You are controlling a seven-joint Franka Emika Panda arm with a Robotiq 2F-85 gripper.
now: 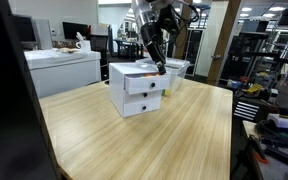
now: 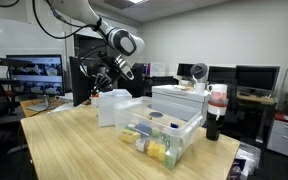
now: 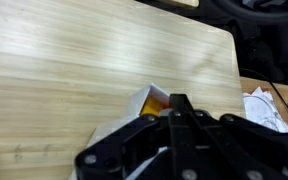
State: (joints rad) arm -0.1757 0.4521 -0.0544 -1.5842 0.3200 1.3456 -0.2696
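Wooden tabletop (image 1: 184, 130) carries everything. One item on it is a small white three-drawer unit (image 1: 134, 100), standing upright near the middle and also visible from the far side in an exterior view (image 2: 112, 108). A clear plastic bin (image 2: 174, 140) with small sorted items sits right next to it, nearer that camera. The top drawer (image 1: 144, 84) is pulled out slightly, and something orange (image 3: 154, 103) shows in its open corner; too small to identify. Fingers (image 3: 179, 112) are clenched tight together, with nothing visible between them. In an exterior view the fingers (image 1: 160, 66) sit at the top edge of the unit, directly over the open top drawer. In the wrist view the drawer's open corner lies just beside and below the fingertips. Can't tell whether they touch the drawer rim or hover just above it. Handling call: the unit looks like thin moulded plastic, so light, stiff and slick-sided. It will likely skid on the tabletop under any sideways load, since nothing braces it. Best purchase is the drawer front, at the pull or the top lip, with force straight along the slide direction. The walls are probably too smooth and broad for a pinch.
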